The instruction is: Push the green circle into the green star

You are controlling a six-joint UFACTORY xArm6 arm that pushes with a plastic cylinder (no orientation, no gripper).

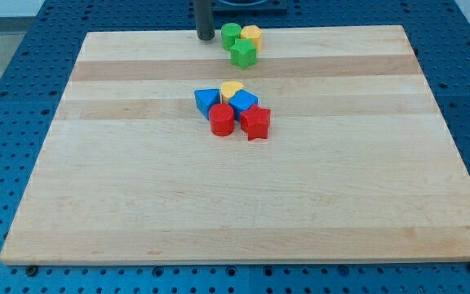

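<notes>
Tip stands near the board's top edge, bare, just left of the green circle, which touches the green star and yellow block.

A pale wooden board carries three blocks near the view's top and five mid-board.

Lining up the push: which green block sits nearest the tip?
The green circle, just right of my tip; the green star lies farther toward the view's bottom.
</notes>
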